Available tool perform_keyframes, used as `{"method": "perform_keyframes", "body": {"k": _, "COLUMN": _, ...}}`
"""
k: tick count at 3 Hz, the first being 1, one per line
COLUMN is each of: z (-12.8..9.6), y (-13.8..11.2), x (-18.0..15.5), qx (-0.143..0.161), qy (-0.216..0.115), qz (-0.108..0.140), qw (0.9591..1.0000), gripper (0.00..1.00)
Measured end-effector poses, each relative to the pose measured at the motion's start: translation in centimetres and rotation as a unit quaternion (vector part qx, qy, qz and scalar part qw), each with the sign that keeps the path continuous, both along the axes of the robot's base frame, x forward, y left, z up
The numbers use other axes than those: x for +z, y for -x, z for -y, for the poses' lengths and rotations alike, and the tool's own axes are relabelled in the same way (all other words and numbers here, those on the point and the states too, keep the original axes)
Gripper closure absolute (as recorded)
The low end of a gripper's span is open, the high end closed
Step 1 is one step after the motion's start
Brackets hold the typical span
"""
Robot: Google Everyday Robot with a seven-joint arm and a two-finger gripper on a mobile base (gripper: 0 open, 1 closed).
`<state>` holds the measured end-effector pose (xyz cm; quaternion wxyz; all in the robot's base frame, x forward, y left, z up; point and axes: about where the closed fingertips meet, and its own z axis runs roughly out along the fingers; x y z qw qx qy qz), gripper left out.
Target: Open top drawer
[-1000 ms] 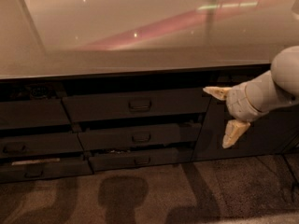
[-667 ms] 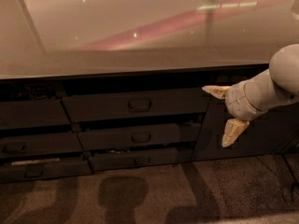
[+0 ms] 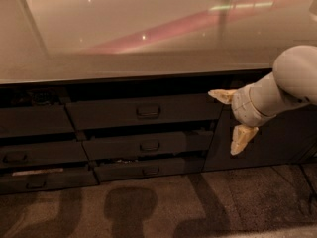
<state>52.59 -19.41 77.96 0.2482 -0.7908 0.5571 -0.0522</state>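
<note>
Leftward by a hair, the gripper (image 3: 225, 121) is drifting since a second ago, its pale fingers (image 3: 223, 95) now sitting a touch nearer the drawer bank. We are seeing the claw spread wide apart, gripping nothing; one finger is pointing toward 9 o'clock at the top right corner of the top drawer (image 3: 109, 114), the other is hanging toward 6 o'clock, just beside the drawer's right end (whether either is touching the front, we cannot tell); the white arm (image 3: 292, 78) is reaching in from 3 o'clock of the view. The top drawer is sitting directly under the countertop (image 3: 148, 43), near the centre of the view, and its loop handle (image 3: 148, 111) is lying at 9 o'clock from the gripper, well apart from it; a dark gap is showing above the front, but we are not making out whether the drawer is out at all. At 6 o'clock from it, two slimmer drawers are stacking: the middle drawer (image 3: 148, 146) and the bottom drawer (image 3: 148, 170); at 9 o'clock of the top drawer, another column of drawers (image 3: 34, 152) is running down; at 3 o'clock, behind the gripper, the dark cabinet door (image 3: 282, 138) is standing; carpet (image 3: 223, 207) is covering the floor at 6 o'clock.
</note>
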Motion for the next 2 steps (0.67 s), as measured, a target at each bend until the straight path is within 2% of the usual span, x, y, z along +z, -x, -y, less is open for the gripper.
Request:
{"method": "perform_keyframes", "body": {"k": 1, "z": -1.1, "y": -3.44, "x": -0.18, "qx": 0.004, "qy": 0.021, "qz": -0.014, "qw": 0.9997, "gripper": 0.0}}
{"method": "perform_keyframes", "body": {"k": 2, "z": -1.11, "y": -3.44, "x": -0.18, "qx": 0.004, "qy": 0.021, "qz": -0.014, "qw": 0.9997, "gripper": 0.0}}
